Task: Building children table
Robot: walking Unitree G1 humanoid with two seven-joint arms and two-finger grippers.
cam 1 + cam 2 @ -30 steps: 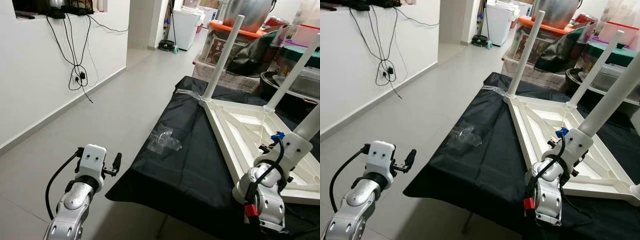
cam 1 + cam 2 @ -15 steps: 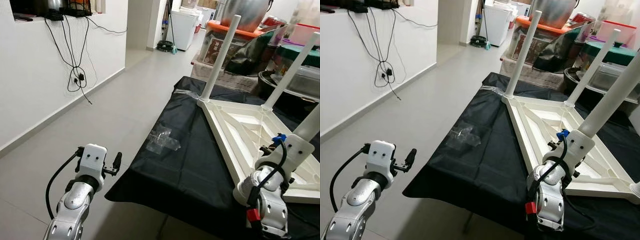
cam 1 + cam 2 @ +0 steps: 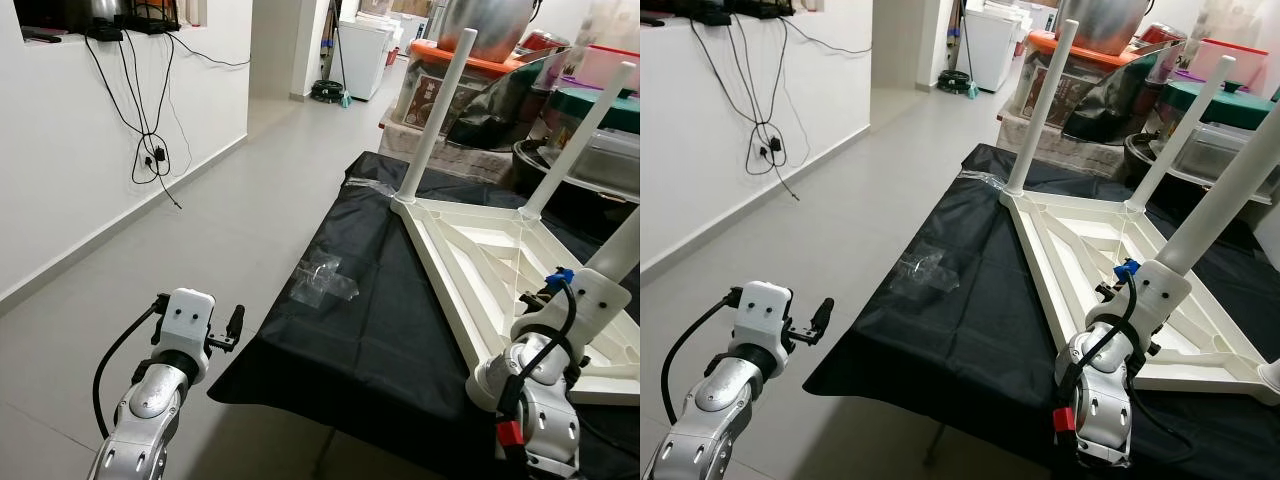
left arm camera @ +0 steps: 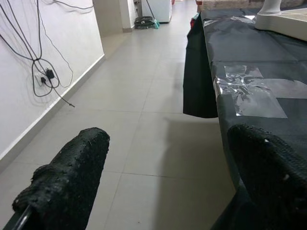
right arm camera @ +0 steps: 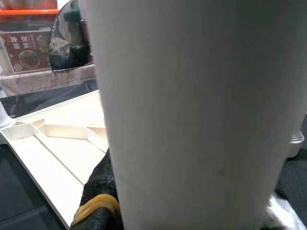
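A white children's table [image 3: 480, 262] lies upside down on a black cloth [image 3: 350, 330], with its legs pointing up. Two far legs [image 3: 435, 110] [image 3: 578, 140] stand at the corners. My right gripper [image 3: 1162, 272] is shut on the near leg [image 3: 1230, 185], well above its base. In the right wrist view that leg [image 5: 192, 115] is pressed against one black finger [image 5: 98, 191]. My left gripper [image 3: 233, 325] hangs open over the floor, to the left of the cloth's edge. Its two fingers [image 4: 72, 177] stand wide apart with nothing between them.
Strips of clear tape are stuck on the cloth near its left edge. Storage boxes and a large metal pot [image 3: 500, 25] crowd the back. A white wall with hanging cables [image 3: 150, 140] runs along the left, beside grey floor tiles [image 3: 200, 240].
The camera has drifted slightly. Both arms keep their poses, and the right gripper still holds the near leg.
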